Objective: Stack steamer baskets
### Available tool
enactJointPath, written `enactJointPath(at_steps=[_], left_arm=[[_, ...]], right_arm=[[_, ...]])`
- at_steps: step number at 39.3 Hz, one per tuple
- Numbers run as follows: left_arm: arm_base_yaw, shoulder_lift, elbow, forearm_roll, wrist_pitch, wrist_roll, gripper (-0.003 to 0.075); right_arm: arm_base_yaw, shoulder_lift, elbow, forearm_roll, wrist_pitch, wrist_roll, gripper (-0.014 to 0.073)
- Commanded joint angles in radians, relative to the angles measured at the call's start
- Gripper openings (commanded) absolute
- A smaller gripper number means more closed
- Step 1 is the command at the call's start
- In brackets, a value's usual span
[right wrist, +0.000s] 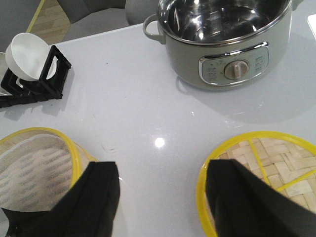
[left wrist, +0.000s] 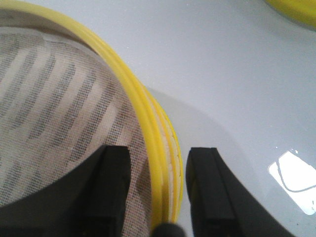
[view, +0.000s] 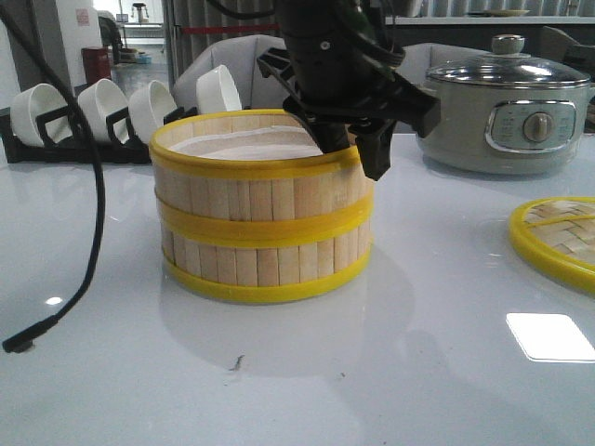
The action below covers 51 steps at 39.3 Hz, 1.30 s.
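Note:
Two steamer baskets stand stacked in the middle of the table, the upper basket (view: 251, 190) on the lower basket (view: 260, 265). The upper one holds a white liner (left wrist: 54, 113). My left gripper (view: 358, 149) is at the stack's right rim. In the left wrist view it (left wrist: 159, 168) is open and straddles the upper basket's yellow rim (left wrist: 143, 113), one finger inside, one outside, with small gaps on both sides. My right gripper (right wrist: 160, 192) is open and empty above bare table, between the stack (right wrist: 34, 168) and the lid. It does not show in the front view.
A flat woven-bamboo lid (view: 558, 237) with a yellow rim lies at the right, also in the right wrist view (right wrist: 276, 158). A grey electric pot (view: 507, 111) stands at the back right. A rack of white bowls (view: 121, 111) stands at the back left. A black cable (view: 88, 232) hangs at the left.

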Motion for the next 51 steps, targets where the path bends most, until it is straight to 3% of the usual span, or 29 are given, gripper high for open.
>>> enactJointPath(at_steps=[1, 14, 16, 20, 24, 30, 40, 46, 51], left_arm=[[-0.009, -0.06, -0.051, 0.016, -0.032, -0.003, 0.0349], [-0.009, -0.062, -0.302, 0.054, 0.095, -0.005, 0.0338], [-0.009, -0.062, -0.342, 0.073, 0.106, -0.005, 0.0292], [0.009, -0.074, -0.407, 0.099, 0.114, -0.005, 0.0083], [0.049, -0.112, -0.439, 0.097, 0.12, -0.005, 0.0102], [0.17, -0.222, -0.449, 0.095, 0.177, -0.005, 0.0091], [0.47, -0.453, -0.426, 0.02, 0.19, -0.005, 0.0091], [0.638, -0.611, -0.292, -0.03, 0.178, -0.005, 0.0091], [0.72, -0.787, -0.057, -0.067, 0.115, -0.029, 0.0091]], right_arm=[[0.002, -0.023, -0.035, 0.01, -0.068, -0.002, 0.0496], [0.002, -0.023, -0.035, 0.01, -0.068, -0.002, 0.0496], [0.002, -0.023, -0.035, 0.01, -0.068, -0.002, 0.0496], [0.002, -0.023, -0.035, 0.01, -0.069, -0.002, 0.0496], [0.002, -0.023, -0.035, 0.01, -0.069, -0.002, 0.0496], [0.002, -0.023, -0.035, 0.01, -0.069, -0.002, 0.0496], [0.002, -0.023, -0.035, 0.019, -0.07, -0.002, 0.0496], [0.002, -0.023, -0.035, 0.029, -0.068, -0.002, 0.0496], [0.002, -0.023, -0.035, 0.032, -0.068, -0.002, 0.0496]])
